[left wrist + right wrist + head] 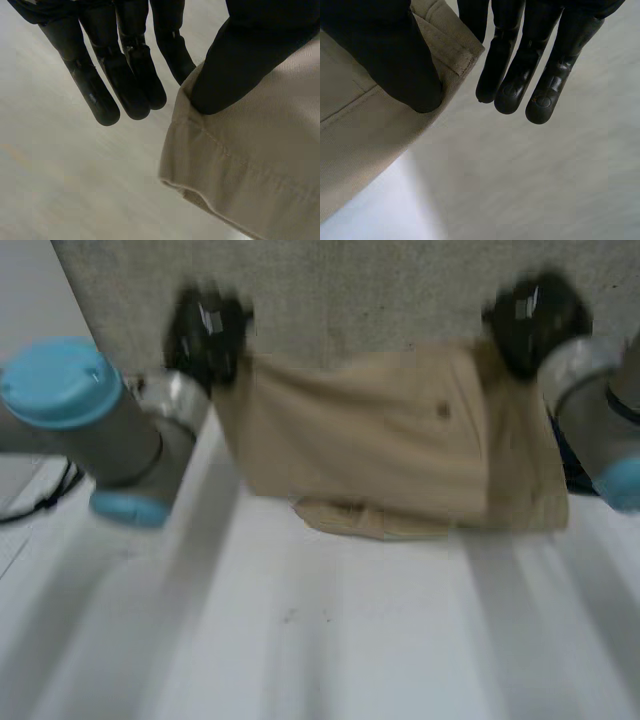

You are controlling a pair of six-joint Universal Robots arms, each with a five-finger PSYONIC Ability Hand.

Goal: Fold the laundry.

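Cloth, a tan garment (380, 440), hung between both hands, its lower edge resting on the white table (330, 640) toward twelve o'clock. Its ten o'clock corner sat pinched under the thumb of the left hand (205, 335), other fingers straight; the right hand (530, 320) pinched the two o'clock corner likewise. Lift-and-spread seemed the step; next, I judged, it needed laying flat without slackening either pinch

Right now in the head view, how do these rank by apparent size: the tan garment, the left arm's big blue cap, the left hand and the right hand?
1. tan garment
2. blue cap, slightly ahead, though it sits nearer the camera
3. left hand and right hand: alike, not ranked
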